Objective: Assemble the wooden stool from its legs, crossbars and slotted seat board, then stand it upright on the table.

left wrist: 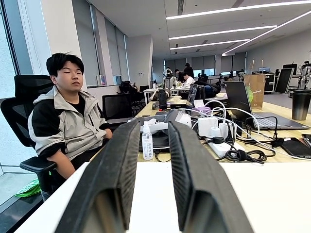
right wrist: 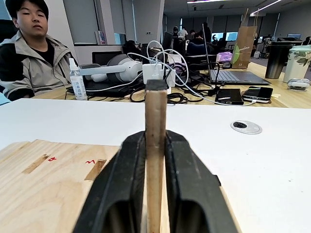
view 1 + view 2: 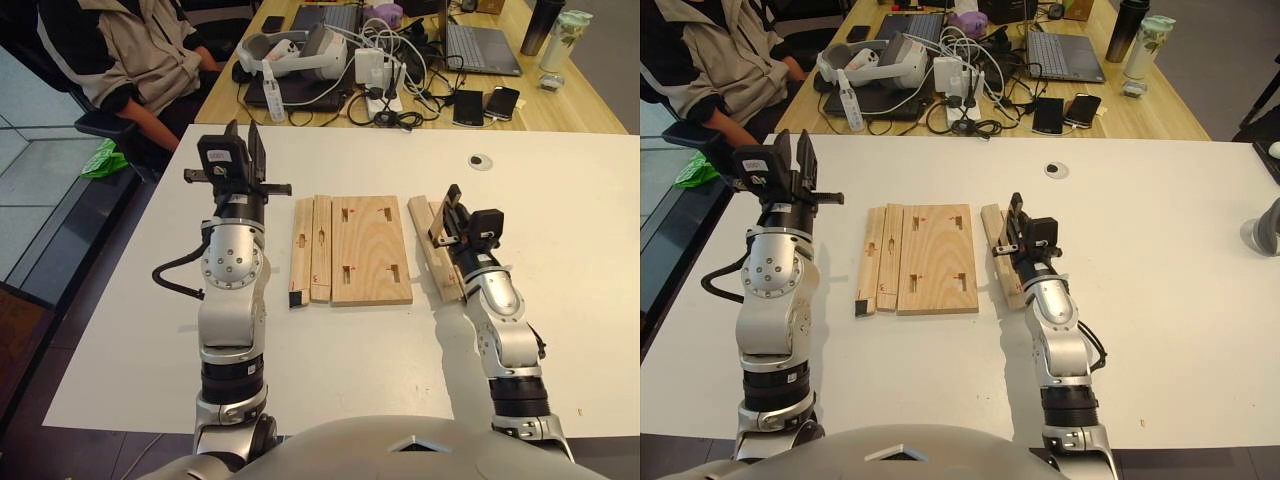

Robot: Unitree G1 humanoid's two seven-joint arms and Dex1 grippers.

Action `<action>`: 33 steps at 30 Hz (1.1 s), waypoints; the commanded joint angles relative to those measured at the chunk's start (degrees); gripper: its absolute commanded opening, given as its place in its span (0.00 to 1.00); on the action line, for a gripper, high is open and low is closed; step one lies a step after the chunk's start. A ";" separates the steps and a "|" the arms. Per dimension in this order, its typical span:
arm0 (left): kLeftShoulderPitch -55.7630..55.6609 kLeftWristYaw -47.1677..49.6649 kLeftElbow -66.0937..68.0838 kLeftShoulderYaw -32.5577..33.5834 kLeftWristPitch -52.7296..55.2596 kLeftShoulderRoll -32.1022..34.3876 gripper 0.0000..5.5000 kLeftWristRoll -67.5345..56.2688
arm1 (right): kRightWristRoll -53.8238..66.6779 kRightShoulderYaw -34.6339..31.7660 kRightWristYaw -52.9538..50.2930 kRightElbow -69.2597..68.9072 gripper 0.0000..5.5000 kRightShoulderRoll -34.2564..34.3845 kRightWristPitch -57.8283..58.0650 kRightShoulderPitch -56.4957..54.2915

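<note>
1. A pale wooden seat board (image 3: pixel 371 249) lies flat at the middle of the white table (image 3: pixel 560 250). Its face is cut with four rectangular slots (image 3: pixel 345 212) and carries small red marks (image 2: pixel 51 158).
2. Two long wooden strips lie side by side along the board's left edge. The outer strip (image 3: pixel 299 255) is dark-tipped at its near end, and the inner strip (image 3: pixel 321 247) touches the board.
3. Just right of the board, the right gripper (image 3: pixel 450 212) has its fingers closed tight on a thin wooden bar (image 2: pixel 155 111) held upright.
4. More flat wood (image 3: pixel 420 222) lies beside and under that gripper; how many pieces cannot be told.
5. The left gripper (image 3: pixel 244 140) is raised above the table, left of the strips, its two fingers parted with nothing between them.
</note>
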 commanded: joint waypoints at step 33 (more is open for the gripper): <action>0.91 2.13 0.68 0.96 -1.65 -1.77 0.19 1.02 | -0.96 -5.36 -2.41 -13.22 0.24 -4.49 5.57 -7.67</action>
